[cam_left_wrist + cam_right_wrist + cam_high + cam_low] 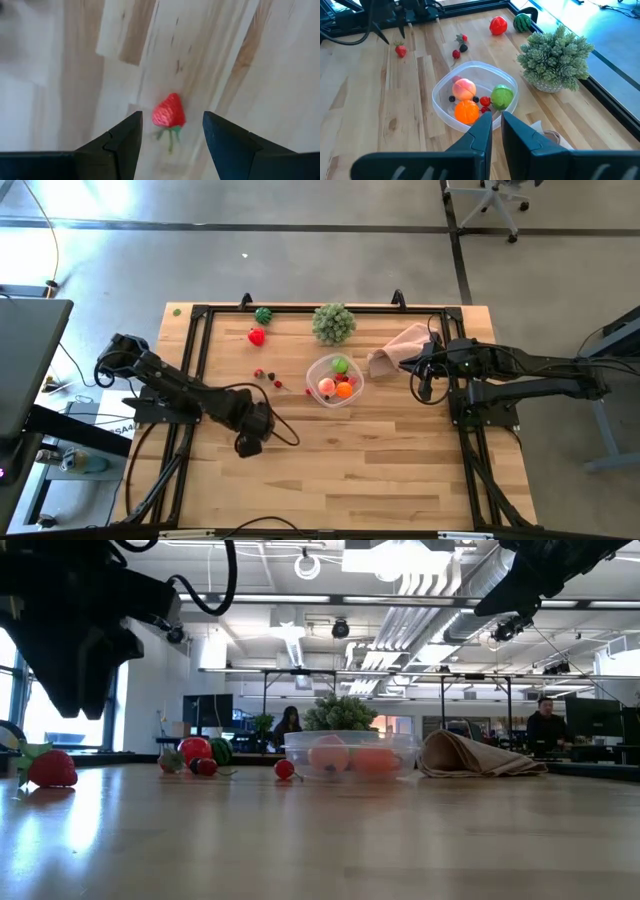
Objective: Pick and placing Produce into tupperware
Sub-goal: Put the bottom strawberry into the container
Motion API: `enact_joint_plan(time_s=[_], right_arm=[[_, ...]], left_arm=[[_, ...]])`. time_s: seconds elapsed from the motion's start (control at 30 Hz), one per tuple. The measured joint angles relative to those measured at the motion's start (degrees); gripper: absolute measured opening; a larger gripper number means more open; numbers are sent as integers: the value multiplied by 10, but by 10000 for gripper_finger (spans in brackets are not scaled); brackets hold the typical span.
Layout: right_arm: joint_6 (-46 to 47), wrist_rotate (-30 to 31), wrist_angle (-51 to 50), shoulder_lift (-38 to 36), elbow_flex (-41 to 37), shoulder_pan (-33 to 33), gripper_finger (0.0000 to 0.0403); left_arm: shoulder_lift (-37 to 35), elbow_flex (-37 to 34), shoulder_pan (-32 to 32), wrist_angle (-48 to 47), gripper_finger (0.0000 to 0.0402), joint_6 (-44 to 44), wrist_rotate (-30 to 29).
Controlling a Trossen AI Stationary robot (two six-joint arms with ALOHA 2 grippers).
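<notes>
Left gripper (250,445) hangs over bare wood from above, well left of the tupperware (334,380), which holds peach, orange and green pieces. Right gripper (425,392) waits pinched shut beside the pink cloth (400,348). Table level: the strawberry (50,769) lies on the wood under the dark left arm. Left wrist: fingers (122,137) half spread, empty, the berry between them. Its long axis runs tip away, leaves toward the camera. Best to drop straight and close across the sides.

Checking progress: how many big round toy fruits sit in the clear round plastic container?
3: a pink peach, an orange beside it, a green apple nearer the green leafy ball. Small berries lie between; others may be hidden.
</notes>
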Motion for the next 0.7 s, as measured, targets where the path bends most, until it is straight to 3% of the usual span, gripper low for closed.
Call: enact_joint_plan(time_s=[0.7], right_arm=[[0, -2, 0, 0, 0, 0, 30]], left_arm=[[27, 0, 0, 4, 198, 74, 11]])
